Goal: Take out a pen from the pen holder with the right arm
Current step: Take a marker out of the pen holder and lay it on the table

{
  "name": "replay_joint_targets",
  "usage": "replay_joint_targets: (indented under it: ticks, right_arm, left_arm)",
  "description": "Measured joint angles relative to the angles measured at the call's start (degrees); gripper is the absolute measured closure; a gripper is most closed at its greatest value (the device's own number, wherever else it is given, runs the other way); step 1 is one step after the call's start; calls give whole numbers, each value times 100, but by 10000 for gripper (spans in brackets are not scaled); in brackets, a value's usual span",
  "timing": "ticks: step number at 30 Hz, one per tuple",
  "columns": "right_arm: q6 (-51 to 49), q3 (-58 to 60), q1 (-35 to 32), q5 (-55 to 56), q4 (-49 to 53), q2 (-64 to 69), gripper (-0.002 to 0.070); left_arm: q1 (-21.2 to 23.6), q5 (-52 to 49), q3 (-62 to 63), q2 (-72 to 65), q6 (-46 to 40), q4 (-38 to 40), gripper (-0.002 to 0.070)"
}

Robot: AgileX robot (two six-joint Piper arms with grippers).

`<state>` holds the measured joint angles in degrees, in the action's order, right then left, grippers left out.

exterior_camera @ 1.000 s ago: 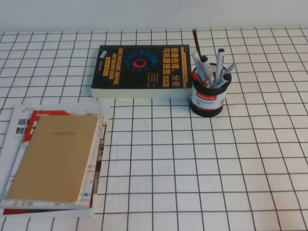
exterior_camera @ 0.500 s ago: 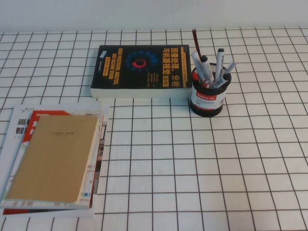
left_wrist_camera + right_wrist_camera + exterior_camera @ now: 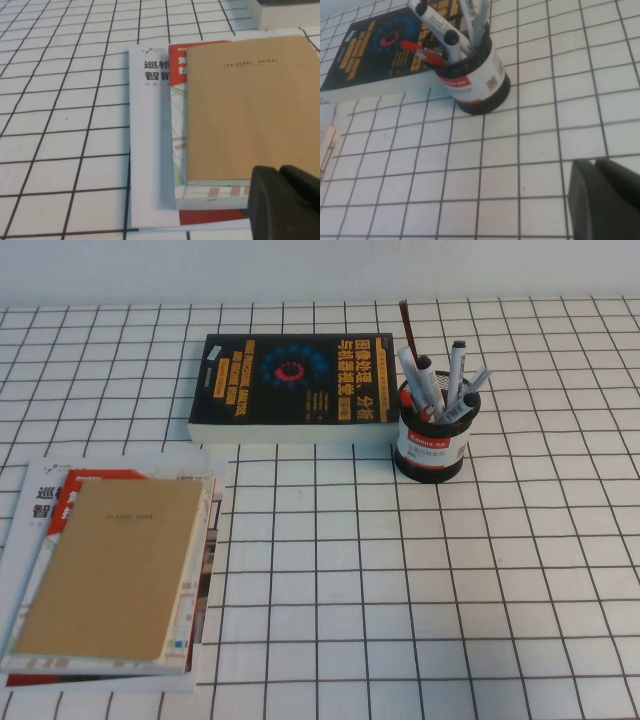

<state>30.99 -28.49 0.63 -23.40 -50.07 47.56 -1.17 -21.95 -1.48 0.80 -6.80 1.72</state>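
Observation:
A black mesh pen holder point(image 3: 432, 447) with a white and red label stands on the gridded tablecloth, right of a dark book. Several pens point(image 3: 440, 380) lean out of it, silver, black-capped and red. The right wrist view shows the holder point(image 3: 479, 82) with its pens point(image 3: 447, 35) some way ahead of my right gripper point(image 3: 596, 162), which is shut with nothing in it and hangs over bare cloth. My left gripper point(image 3: 280, 171) is shut and empty, just over the near edge of the notebook stack. Neither arm appears in the high view.
A thick dark book point(image 3: 285, 385) lies flat just left of the holder. A stack with a brown notebook point(image 3: 115, 570) on top of booklets sits at the front left, and the brown notebook point(image 3: 250, 105) also shows below the left wrist.

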Motion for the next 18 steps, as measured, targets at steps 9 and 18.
replay_joint_targets:
  ticks: [9,18]
  right_arm:
    - [163,-657,1591,1215,106,921,692]
    - [-613,-738,3365,3647,1640,1828,668]
  left_arm:
    - [0,0,0,0,0,0,679]
    - [0,0,0,0,0,0,679]
